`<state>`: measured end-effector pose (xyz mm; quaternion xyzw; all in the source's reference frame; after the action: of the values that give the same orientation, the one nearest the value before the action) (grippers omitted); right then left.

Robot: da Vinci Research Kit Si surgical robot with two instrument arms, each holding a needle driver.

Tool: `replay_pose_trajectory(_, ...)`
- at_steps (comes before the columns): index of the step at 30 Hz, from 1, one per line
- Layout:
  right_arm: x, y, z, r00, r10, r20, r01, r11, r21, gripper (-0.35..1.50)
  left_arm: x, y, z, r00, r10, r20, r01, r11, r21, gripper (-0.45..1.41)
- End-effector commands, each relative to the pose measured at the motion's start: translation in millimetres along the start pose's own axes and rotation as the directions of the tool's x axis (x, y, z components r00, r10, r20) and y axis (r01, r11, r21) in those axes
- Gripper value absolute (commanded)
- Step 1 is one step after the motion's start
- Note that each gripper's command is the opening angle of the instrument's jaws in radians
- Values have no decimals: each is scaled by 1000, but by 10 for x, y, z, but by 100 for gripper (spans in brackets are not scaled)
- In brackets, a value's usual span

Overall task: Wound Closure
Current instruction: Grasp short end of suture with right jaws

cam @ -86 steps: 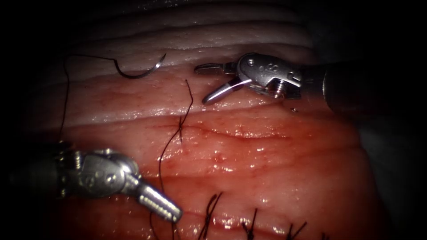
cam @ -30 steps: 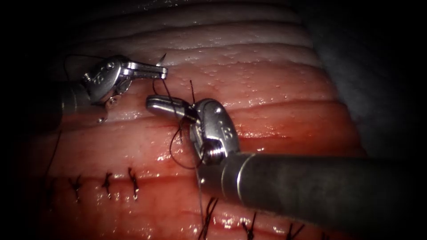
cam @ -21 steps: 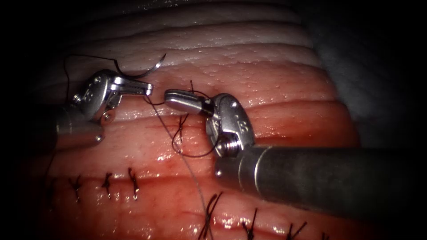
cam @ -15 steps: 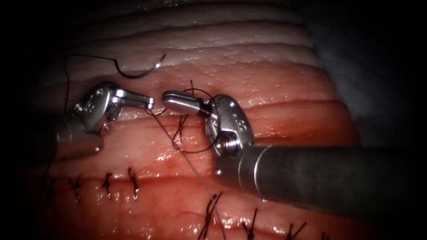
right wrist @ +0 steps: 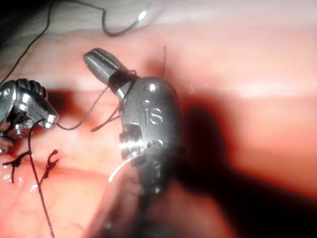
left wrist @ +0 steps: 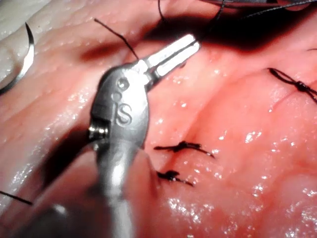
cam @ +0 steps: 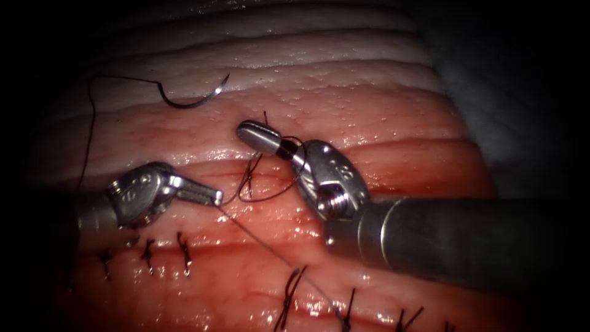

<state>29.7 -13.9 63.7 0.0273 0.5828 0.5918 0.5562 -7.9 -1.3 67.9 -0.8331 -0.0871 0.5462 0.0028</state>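
The curved needle lies free on the pale tissue at the upper left, held by neither tool and not in the tissue. Its thread trails left and down. My left tool is shut on the thread just left of the newest stitch; a taut strand runs from its tip toward the lower right. My right tool is shut above that stitch, with a thread loop wound around the base of its jaws and nothing between them. A short thread tail stands beside it.
Several finished stitches sit in a row below the left tool, and more along the lower edge. The right tool's thick shaft crosses the lower right. Red fluid wets the tissue around the stitch.
The left tool has moved down from beside the needle to just left of the stitch, drawing the thread with it. The right tool shifted slightly right and its tip rose, the loop sliding onto its jaws.
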Motion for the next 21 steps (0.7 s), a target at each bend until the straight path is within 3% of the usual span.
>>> replay_pose_trajectory(1, -6, 1, 6, 1000, 4, 24, -3, 1000, -26, 17, -6, -3, 5, 1000, 4, -2, -4, 1000, 1, -45)
replay_pose_trajectory(5, -10, 2, 5, 997, 15, 74, -6, 994, -113, 29, -4, -12, 16, 1000, -4, -4, 4, 1000, 10, -45)
replay_pose_trajectory(8, -18, 10, 6, 993, 1, 122, 20, 985, -170, 73, -4, -25, 27, 1000, -12, 11, 12, 1000, 12, -45)
replay_pose_trajectory(12, -24, 21, 10, 990, 10, 138, 16, 982, -187, 93, -4, -35, 33, 1000, -17, 13, 17, 1000, 20, -45)
replay_pose_trajectory(21, -38, 45, 21, 978, 79, 191, -37, 976, -214, 94, -7, -39, 30, 1000, -18, 18, 18, 1000, 14, -45)
